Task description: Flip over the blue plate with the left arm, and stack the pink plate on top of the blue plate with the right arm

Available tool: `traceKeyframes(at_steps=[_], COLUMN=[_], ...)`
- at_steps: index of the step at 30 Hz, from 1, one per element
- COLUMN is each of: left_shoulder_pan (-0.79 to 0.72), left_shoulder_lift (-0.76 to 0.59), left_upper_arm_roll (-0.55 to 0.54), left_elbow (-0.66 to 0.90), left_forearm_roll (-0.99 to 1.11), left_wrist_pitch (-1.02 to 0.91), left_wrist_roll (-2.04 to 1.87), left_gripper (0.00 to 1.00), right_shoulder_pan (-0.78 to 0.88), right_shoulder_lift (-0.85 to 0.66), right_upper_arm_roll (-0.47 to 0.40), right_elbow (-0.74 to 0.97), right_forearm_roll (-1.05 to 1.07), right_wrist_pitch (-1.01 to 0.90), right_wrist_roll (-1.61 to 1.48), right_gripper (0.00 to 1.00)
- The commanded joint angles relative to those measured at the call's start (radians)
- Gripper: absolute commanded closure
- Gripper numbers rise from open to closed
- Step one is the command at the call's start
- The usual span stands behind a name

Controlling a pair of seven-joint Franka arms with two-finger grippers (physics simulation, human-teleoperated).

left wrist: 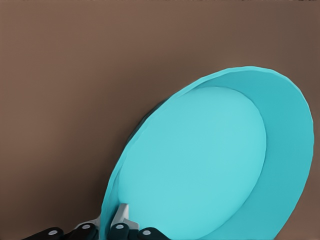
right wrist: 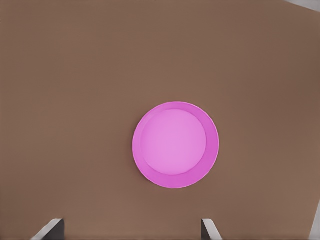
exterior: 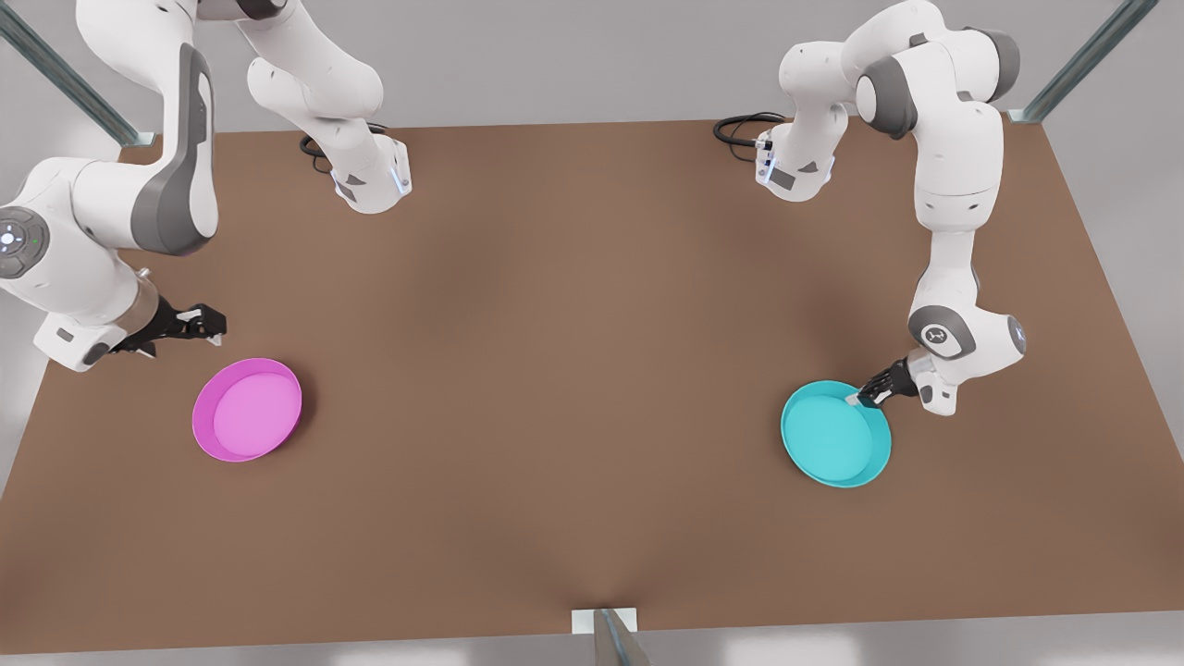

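1. Currently the left gripper (exterior: 868, 399) is clamped on the rim of the blue plate (exterior: 835, 446), at the front view's right, on the plate's far-right edge. In the left wrist view its fingers (left wrist: 121, 216) straddle the rim, one inside and one outside, and the plate looks tilted up off the table (exterior: 573, 370).
2. The hold covers only a thin strip of rim. The plate could pivot between the pads and slip out as the wrist turns.
3. If it drops halfway through the flip, it could land right side up or roll off toward the table's near edge.
4. The low side may drag on the table while turning. That would lever the rim out of the grip.
5. The right gripper (exterior: 190, 324) waits with its fingers spread, empty, just beyond the pink plate (exterior: 248, 410) at the front view's left. That plate lies flat, open side up.
6. The two plates are well apart. A crooked landing of the blue plate would leave a poor base, and the pink plate could slide off it later.
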Motion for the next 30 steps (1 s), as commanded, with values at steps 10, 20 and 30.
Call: traceKeyframes(at_steps=[10,20,30], left_shoulder_pan=[0.000,-0.090,-0.462], left_shoulder_lift=[-0.044,-0.248,-0.345], left_upper_arm_roll=[0.008,0.028,-0.009], left_elbow=[0.017,0.016,0.203], left_forearm_roll=[0.007,0.306,0.789], left_wrist_pitch=[-0.054,-0.157,-0.347], left_wrist_roll=[-0.018,-0.231,-0.843], left_gripper=[0.79,0.79,0.79], right_shoulder_pan=[-0.005,-0.152,-0.292], right_shoulder_lift=[0.000,0.362,0.420], right_upper_arm_roll=[0.000,-0.012,-0.018], right_elbow=[-0.002,0.320,0.109], right_forearm_roll=[0.005,0.015,0.307], right_wrist_pitch=[-0.002,0.040,0.124], right_wrist_roll=[-0.009,-0.123,-0.356], right_gripper=[0.00,0.00,0.00])
